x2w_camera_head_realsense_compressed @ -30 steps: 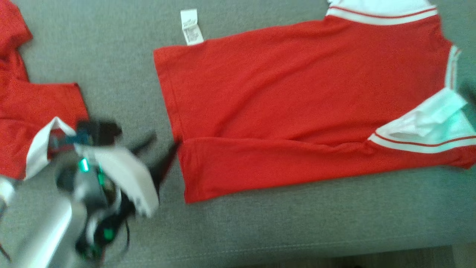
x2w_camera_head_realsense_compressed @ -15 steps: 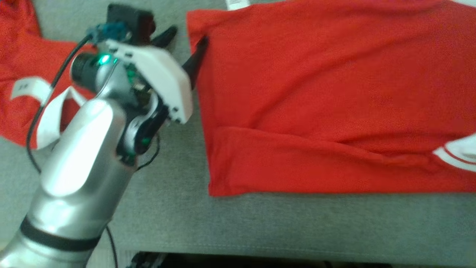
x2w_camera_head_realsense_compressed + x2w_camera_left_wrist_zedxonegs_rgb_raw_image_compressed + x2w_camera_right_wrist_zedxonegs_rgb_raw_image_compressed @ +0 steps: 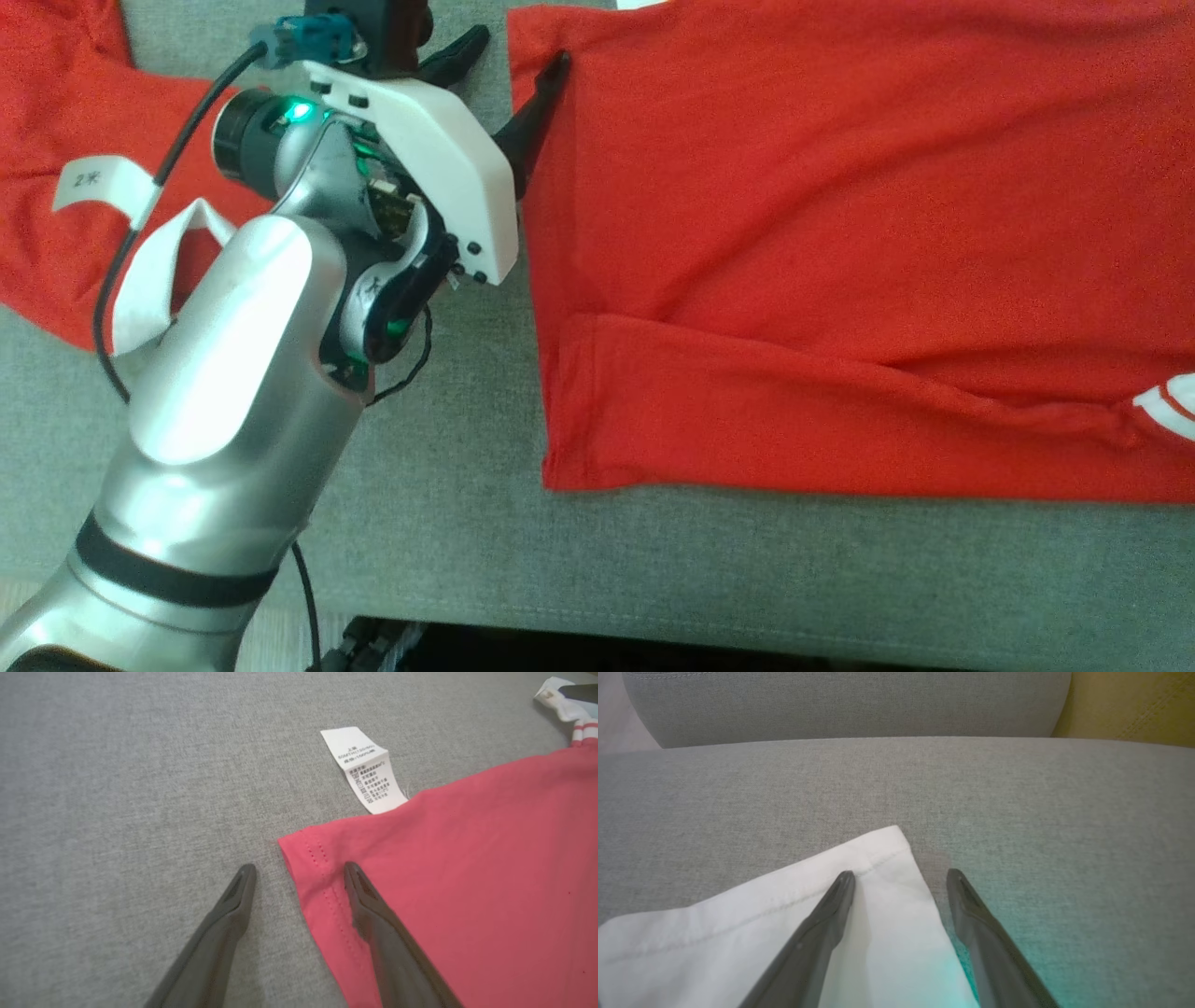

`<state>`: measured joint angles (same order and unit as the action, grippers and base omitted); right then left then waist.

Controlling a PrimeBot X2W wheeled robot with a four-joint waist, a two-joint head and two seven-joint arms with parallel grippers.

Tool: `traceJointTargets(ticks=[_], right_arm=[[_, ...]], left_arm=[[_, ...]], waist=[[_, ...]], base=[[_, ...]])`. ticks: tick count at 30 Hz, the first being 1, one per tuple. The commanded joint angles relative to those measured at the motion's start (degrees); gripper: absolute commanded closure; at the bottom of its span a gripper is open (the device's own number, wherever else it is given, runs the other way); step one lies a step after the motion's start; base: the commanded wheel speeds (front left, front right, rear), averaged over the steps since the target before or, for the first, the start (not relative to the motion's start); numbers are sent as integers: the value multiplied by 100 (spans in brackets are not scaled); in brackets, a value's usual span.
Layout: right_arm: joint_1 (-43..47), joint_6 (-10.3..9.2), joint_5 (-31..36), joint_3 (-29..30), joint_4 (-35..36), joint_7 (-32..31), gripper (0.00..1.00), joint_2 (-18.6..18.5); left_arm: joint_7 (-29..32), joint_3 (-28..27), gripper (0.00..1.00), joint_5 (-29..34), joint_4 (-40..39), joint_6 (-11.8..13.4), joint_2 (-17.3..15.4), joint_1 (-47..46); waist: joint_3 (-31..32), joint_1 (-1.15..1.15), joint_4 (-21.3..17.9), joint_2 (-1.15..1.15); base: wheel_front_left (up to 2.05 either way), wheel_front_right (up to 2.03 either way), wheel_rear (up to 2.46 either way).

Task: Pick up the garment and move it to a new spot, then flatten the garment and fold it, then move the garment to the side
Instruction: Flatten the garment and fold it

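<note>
Grey woven fabric sofa seat is seen across the head view, with a stitched front edge. A dark gap is seen below that edge. A second red cloth item is laid at the far left on the seat, with a white looped band and a small white label on it. A grey rounded back cushion is seen behind the seat, and a mustard-yellow panel beside it.

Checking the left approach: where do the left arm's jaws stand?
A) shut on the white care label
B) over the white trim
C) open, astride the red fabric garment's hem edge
C: one jaw is over the red fabric garment, the other over the grey upholstered cushion.
</note>
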<state>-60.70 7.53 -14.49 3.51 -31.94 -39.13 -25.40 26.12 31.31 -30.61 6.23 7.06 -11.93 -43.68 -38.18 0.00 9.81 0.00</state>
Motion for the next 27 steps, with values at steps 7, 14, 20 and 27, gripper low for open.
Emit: traceJointTargets(ticks=[7,14,20,27], right_arm=[[-178,-4,-324,-422,11,60,40,8],[-162,-4,-607,-667,-44,155,100,24],[-269,-4,-761,-542,-69,842,100,23],[-230,-4,-1110,-560,63,1173,100,-161]], left_arm=[[139,-69,0,-78,-16,-33,-147,-110],[201,42,100,-169,0,-198,-107,-173],[38,-95,100,-182,18,-185,-194,-246],[-218,-464,100,-335,-312,-32,-311,-152]], waist=[[6,0,-67,0],[37,0,-115,0],[175,0,-241,0],[432,0,-489,0]], base=[[0,0,0],[0,0,0],[0,0,0],[0,0,0]])
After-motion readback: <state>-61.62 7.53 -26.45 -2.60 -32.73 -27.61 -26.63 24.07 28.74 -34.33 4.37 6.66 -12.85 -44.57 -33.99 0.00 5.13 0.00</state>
